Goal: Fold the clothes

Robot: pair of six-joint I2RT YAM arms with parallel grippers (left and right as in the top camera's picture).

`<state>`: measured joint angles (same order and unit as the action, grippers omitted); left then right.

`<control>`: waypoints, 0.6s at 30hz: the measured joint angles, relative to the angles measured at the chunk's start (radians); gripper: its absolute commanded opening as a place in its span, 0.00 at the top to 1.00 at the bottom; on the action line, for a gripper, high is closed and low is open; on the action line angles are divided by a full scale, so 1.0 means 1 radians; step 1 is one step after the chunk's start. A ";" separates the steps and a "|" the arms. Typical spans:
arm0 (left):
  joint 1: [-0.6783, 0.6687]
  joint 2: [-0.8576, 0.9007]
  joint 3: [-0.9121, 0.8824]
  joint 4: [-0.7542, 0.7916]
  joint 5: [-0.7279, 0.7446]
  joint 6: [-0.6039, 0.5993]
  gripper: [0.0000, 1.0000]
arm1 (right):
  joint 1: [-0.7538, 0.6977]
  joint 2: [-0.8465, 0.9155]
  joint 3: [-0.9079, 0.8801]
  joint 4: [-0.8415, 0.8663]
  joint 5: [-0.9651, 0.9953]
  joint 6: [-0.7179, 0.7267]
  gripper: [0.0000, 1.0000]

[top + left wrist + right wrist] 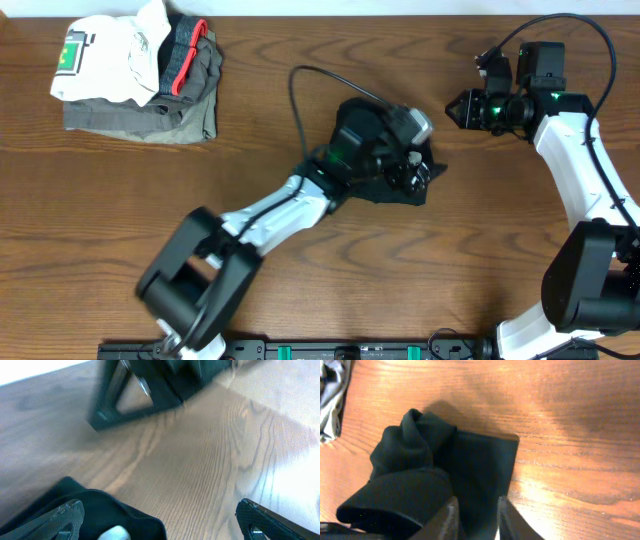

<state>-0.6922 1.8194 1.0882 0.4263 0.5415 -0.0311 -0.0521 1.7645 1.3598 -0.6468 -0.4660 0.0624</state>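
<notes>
The black garment [395, 192] lies bunched near the table's middle. My left gripper [412, 172] hovers right over it and hides much of it. In the left wrist view the left gripper [162, 522] is wide open and empty. The garment [115, 515] and its white tag [112, 534] lie by the left finger. My right gripper [455, 108] is up and to the right of the garment, apart from it. In the right wrist view the right gripper [477, 510] has a narrow gap between its fingers and holds nothing. The garment [475, 465] lies beyond it, one flat corner pointing right.
A folded pile of grey garments with red trim [150, 115] sits at the far left, with a white garment with a green patch [100, 60] on top. A black cable [300, 95] arcs above the left arm. The right gripper's body [130, 390] fills the top of the left wrist view.
</notes>
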 measured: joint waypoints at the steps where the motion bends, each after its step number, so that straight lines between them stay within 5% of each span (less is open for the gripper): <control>1: 0.020 -0.035 0.000 -0.024 0.001 -0.016 0.02 | 0.001 0.004 0.000 -0.010 0.001 -0.006 0.67; 9: 0.254 -0.300 0.004 -0.291 -0.007 -0.071 0.02 | 0.040 0.013 -0.002 -0.050 -0.002 -0.124 0.40; 16: 0.393 -0.347 0.005 -0.461 -0.011 -0.077 0.02 | 0.113 0.014 -0.002 -0.084 -0.005 -0.260 0.36; 18: 0.407 -0.347 0.005 -0.483 -0.013 -0.076 0.02 | 0.133 0.022 -0.002 -0.079 -0.002 -0.284 0.43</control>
<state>-0.2852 1.4727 1.0927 -0.0570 0.5289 -0.1066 0.0807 1.7866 1.3575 -0.7254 -0.4683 -0.2214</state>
